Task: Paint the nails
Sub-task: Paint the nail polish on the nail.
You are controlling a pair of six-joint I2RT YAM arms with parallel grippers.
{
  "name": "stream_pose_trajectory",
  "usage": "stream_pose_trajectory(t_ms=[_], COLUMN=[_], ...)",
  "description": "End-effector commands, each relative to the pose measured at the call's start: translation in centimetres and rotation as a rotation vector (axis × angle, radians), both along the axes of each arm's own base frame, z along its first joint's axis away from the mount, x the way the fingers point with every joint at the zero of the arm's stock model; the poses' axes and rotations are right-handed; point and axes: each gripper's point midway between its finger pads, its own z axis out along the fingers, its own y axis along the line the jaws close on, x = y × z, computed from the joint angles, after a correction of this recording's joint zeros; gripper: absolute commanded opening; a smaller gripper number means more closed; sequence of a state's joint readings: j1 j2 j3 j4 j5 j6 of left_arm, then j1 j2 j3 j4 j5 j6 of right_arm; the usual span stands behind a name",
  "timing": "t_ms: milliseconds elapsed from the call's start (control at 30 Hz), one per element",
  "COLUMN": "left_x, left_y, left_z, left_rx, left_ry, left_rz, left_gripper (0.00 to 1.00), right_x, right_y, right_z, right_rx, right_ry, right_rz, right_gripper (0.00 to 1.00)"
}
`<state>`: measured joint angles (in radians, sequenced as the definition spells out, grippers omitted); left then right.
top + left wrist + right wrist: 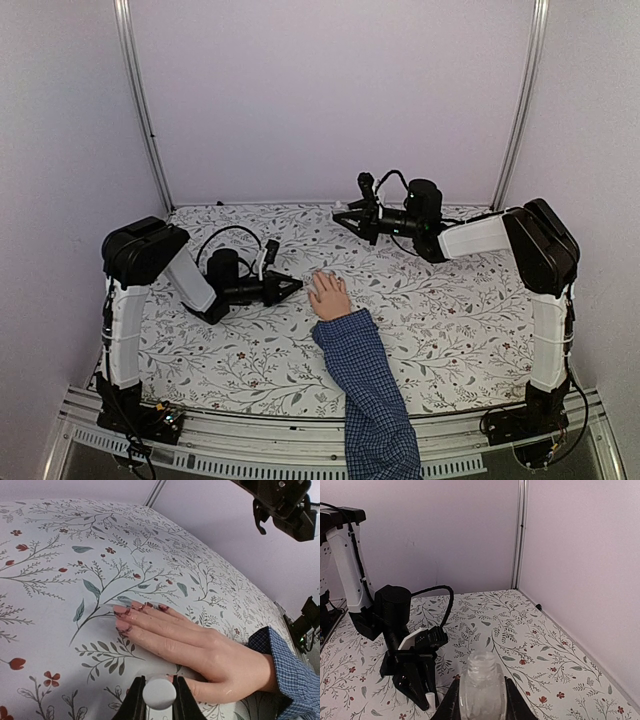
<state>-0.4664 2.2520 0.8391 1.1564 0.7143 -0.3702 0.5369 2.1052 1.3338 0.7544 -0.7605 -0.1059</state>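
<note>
Nails (121, 612) smeared dark red at the edges tip the pale hand (328, 297), which lies flat on the floral cloth (450, 330) mid-table. Just beside it the left gripper (296, 287) pinches a white cap (159, 693). The right gripper (340, 214), farther back, clamps a clear open bottle (481, 680).
</note>
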Motion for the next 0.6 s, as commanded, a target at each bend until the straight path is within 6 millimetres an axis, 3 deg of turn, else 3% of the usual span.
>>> stream_pose_trajectory(t_ms=[0,567], left_x=[-0.2,1.0], left_y=[-0.6,-0.3], left_z=[-0.5,0.3], left_rx=[0.026,-0.026], left_ry=[0.006,0.007], left_rz=[-0.007,0.026], left_gripper=[0.00,0.00], right_x=[0.0,0.0], right_y=[0.3,0.2], right_z=[-0.4,-0.4], right_rx=[-0.005,-0.005], right_ry=[0.001,0.002], right_rz=[-0.004,-0.003], right_gripper=[0.00,0.00])
